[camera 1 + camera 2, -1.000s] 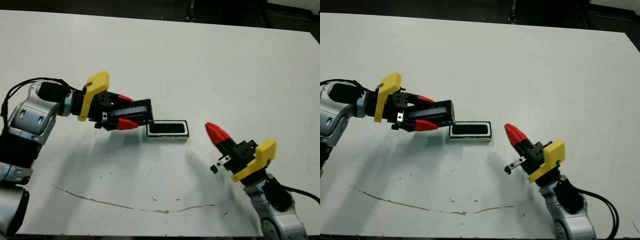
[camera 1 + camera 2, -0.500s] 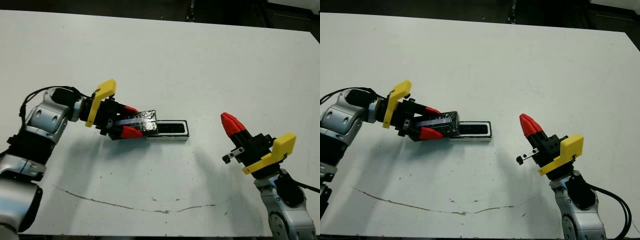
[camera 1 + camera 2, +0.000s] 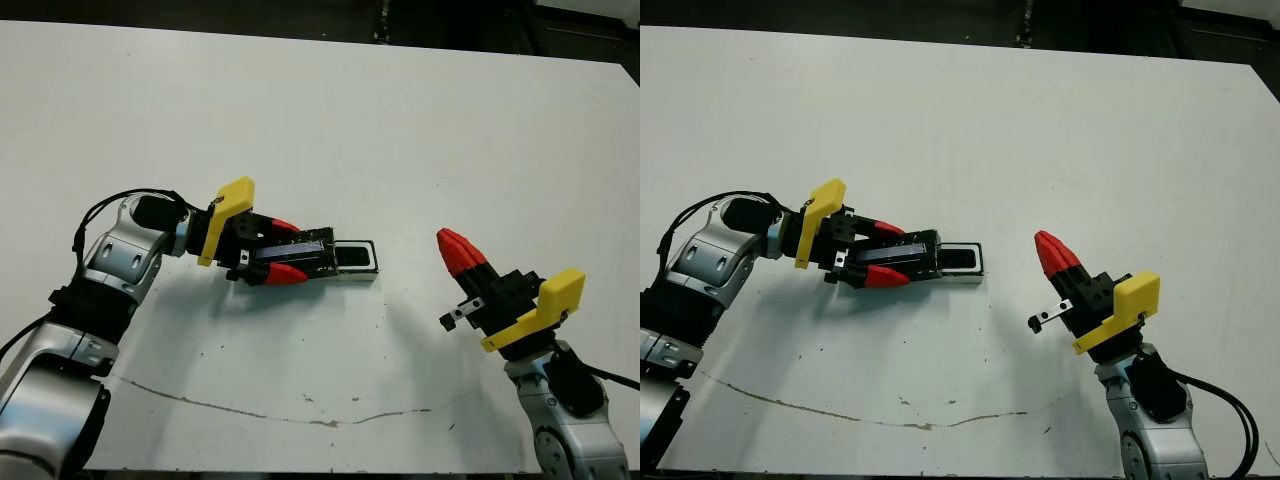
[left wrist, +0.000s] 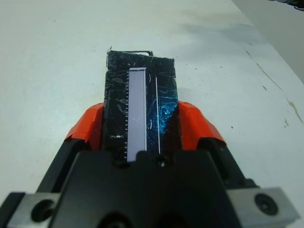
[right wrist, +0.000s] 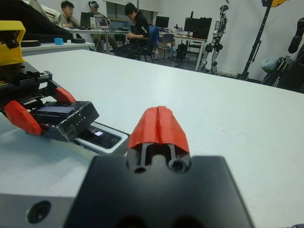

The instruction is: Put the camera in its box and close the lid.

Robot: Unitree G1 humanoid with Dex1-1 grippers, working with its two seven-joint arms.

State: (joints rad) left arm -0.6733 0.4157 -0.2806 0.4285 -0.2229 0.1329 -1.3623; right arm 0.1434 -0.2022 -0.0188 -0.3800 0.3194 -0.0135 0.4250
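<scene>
the left gripper (image 3: 283, 251) is clamping the lid (image 3: 300, 258) by its long edges, one red finger on each side, and is carrying it flat and low over the left end of the box (image 3: 352, 261). the lid is covering roughly the left half of the box; the right half is showing open. in the right wrist view the camera (image 5: 99, 137) is lying inside the box, dark and glossy with a small bright glint, so the loading step looks done and the closing step is the one in hand.

as a judgement, the next move is calling for sliding the lid further right until its edges line up with the pale rim all round, then lowering and letting go. the lid looks slightly skewed to the box, so a small twist may be needed before seating.

further right, well apart from the box, the right gripper (image 3: 457, 249) is hovering above the white table (image 3: 420, 120) with its red fingers pressed together, gripping nothing.

no brand or writing is readable; the lid is showing only a pale stripe with fine tick marks along one side.
</scene>
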